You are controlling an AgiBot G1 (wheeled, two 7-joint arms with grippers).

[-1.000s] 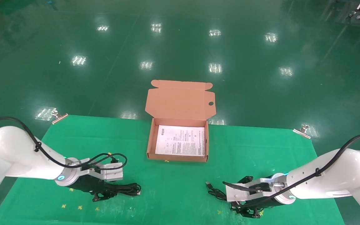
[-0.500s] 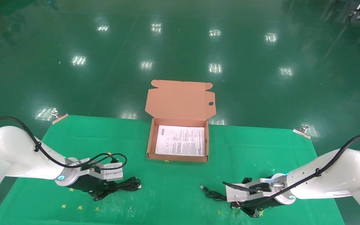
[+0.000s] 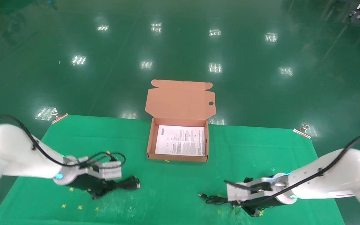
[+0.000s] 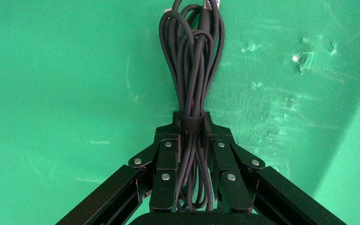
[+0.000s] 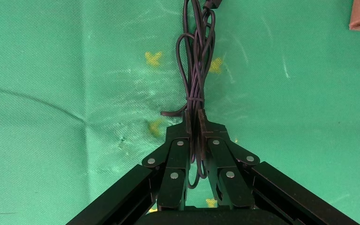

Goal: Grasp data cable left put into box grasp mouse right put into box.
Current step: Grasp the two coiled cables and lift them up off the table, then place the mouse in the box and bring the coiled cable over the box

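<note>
Left gripper is clamping the data cable at its banded waist, fingers pressed in on both sides, loops of the bundle sticking out past the tips over the green cloth. In the head view the left gripper is sitting low over the cloth, nearer the robot than the box and off to its left; the data cable is poking out toward the box side.

Right gripper is pinching a thin black corded bundle at its tie, fingers closed tight on it. No mouse body is showing in this grip in either view; cannot tell whether one is hidden under the wrist. In the head view the right gripper is low over the cloth, nearer the robot than the box and off to its right, with the thin cord and its plug trailing out toward the box side, lying on or just over the cloth.

The box is sitting open at the far middle of the cloth, lid flap standing up behind it, white printed sheet lying flat inside, nothing else in it.
</note>
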